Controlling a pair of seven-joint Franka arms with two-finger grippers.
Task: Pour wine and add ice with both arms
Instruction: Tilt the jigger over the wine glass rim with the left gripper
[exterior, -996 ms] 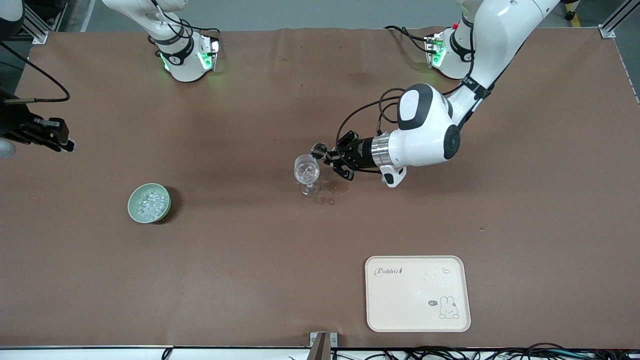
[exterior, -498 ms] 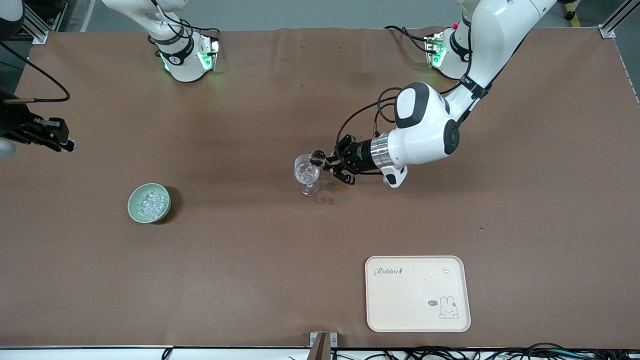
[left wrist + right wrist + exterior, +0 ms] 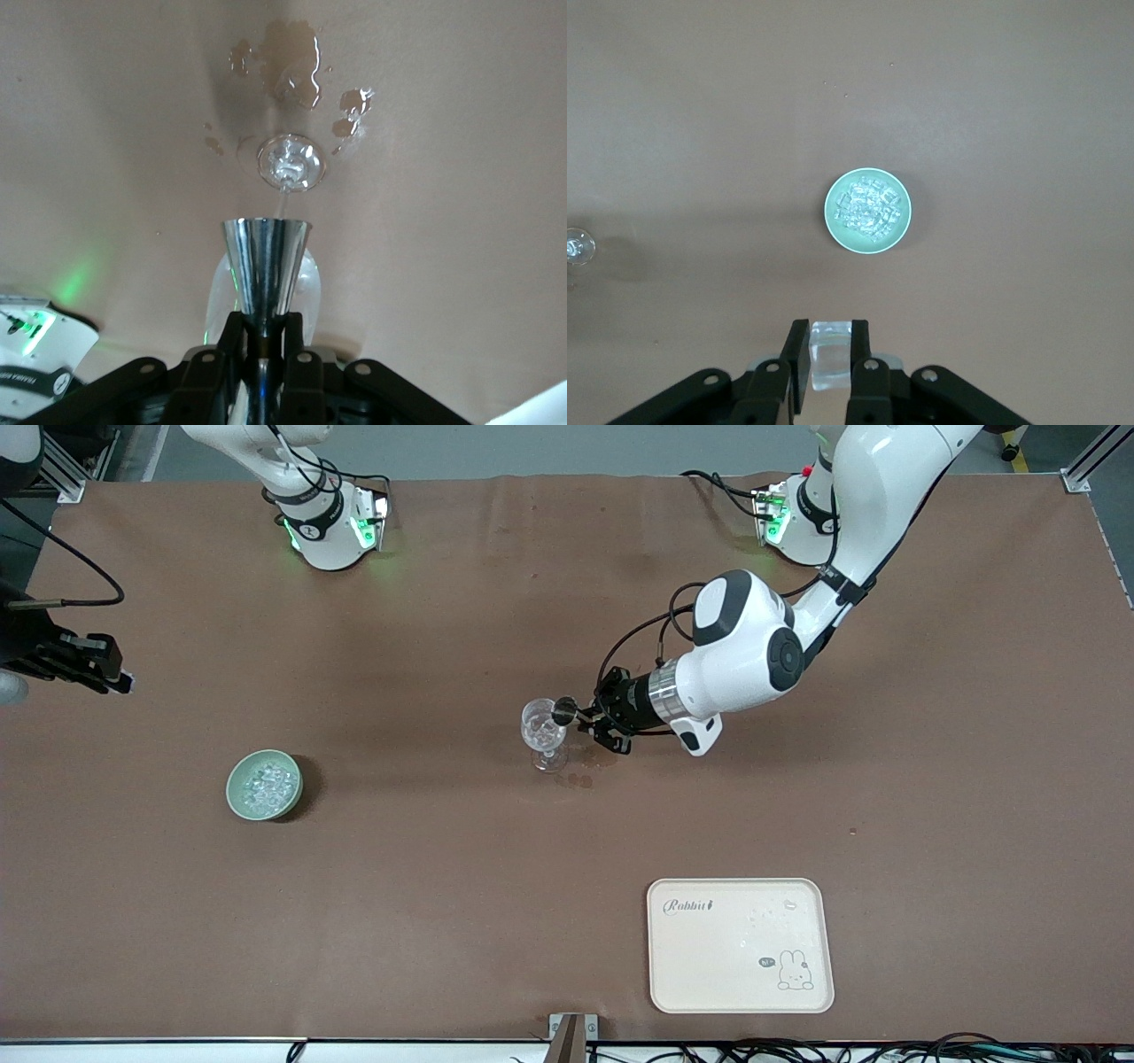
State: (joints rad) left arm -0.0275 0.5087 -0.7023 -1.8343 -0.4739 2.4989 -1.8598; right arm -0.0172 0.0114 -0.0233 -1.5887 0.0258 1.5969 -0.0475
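A clear stemmed wine glass stands mid-table. My left gripper is shut on a silver cone-shaped jigger, held on its side with its mouth at the glass rim. In the left wrist view the jigger sits between the fingers, with the glass foot past it. The ice fills a green bowl toward the right arm's end. My right gripper hangs over the table edge there, shut on a small clear piece. The right wrist view shows the bowl with its ice.
Wet puddles lie on the brown cover beside the glass foot and also show in the left wrist view. A cream tray with a rabbit print lies near the front edge, toward the left arm's end.
My left gripper has come down and a little toward the glass, bringing the jigger's mouth from above the rim onto it. The right arm has not moved.
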